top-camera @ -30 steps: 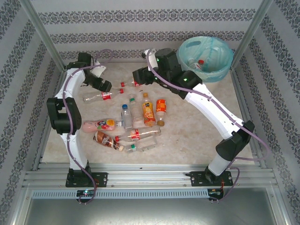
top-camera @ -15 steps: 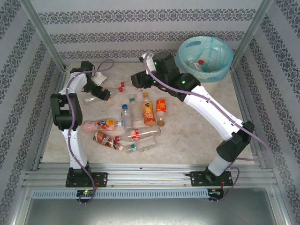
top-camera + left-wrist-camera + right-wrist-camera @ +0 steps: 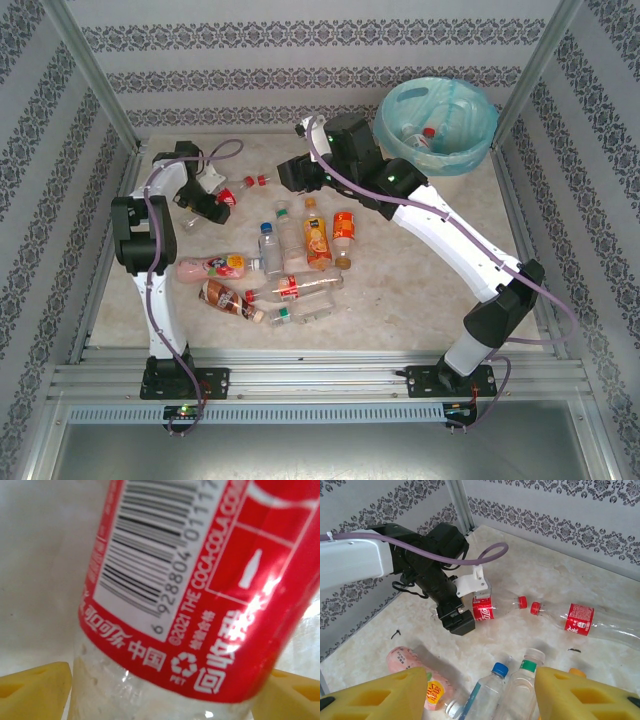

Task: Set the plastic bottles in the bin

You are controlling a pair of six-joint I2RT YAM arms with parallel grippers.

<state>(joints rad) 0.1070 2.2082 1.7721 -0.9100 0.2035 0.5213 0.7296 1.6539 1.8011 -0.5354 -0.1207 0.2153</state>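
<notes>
**A:** Top view?
**B:** The left pincer (image 3: 210,202) sits low over a red-label bottle (image 3: 226,195) lying far left on the tabletop (image 3: 400,280). The right pincer (image 3: 290,172) hangs over the far middle, left of the bin (image 3: 487,125). 1 red-capped bottle (image 3: 428,135) shows inside; the other bottles (image 3: 317,238) lie mid-tabletop.
**A:** Left wrist?
**B:** Here the yellow pads (image 3: 35,690) flank that bottle, tight beside it. Clenched or not, I cannot tell.
**A:** Right wrist?
**B:** That pincer is released, nothing between its fingers.
</notes>
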